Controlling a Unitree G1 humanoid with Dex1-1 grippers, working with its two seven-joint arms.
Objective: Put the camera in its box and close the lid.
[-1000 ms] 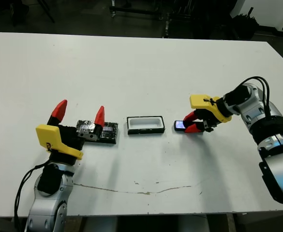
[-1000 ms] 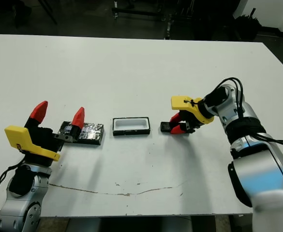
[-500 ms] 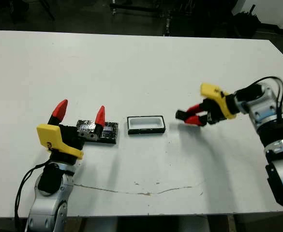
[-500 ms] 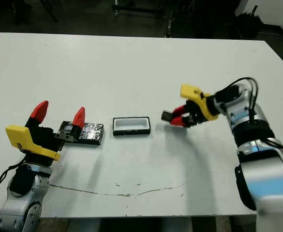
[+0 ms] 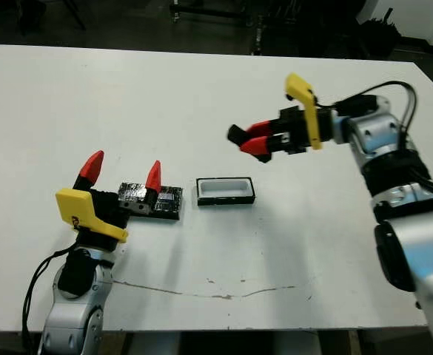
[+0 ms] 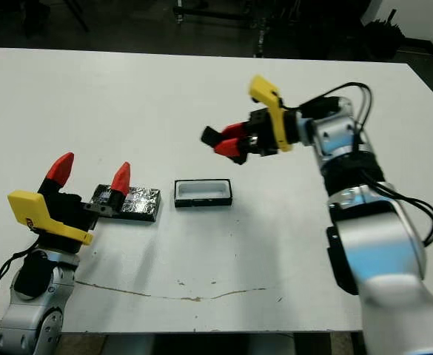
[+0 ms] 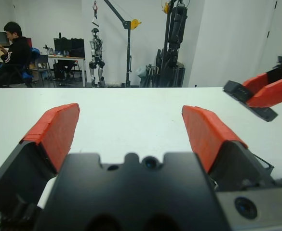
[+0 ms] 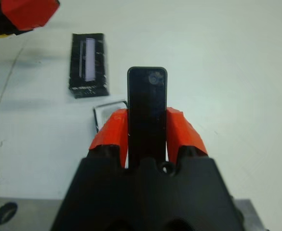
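Right pincer [image 5: 254, 140], clamping camera [image 5: 237, 134], risen above box [image 5: 225, 190]; unboxed. Lid [image 5: 149, 201] untouched; left pincer [image 5: 123, 174] wide, empty.

L gripper [image 7: 131, 127] fingers apart; R gripper [image 7: 268, 91] w/ camera [image 7: 249, 98].

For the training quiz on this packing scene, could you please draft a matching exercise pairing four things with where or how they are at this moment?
Things:
1. camera
2. box
3. lid
4. left gripper

States:
A. open, with nothing between its fingers
B. lying flat on the table, just beyond the left gripper
C. held in the air by the right gripper
D. open and empty on the table, white lining showing

Pairs: 1-C, 2-D, 3-B, 4-A
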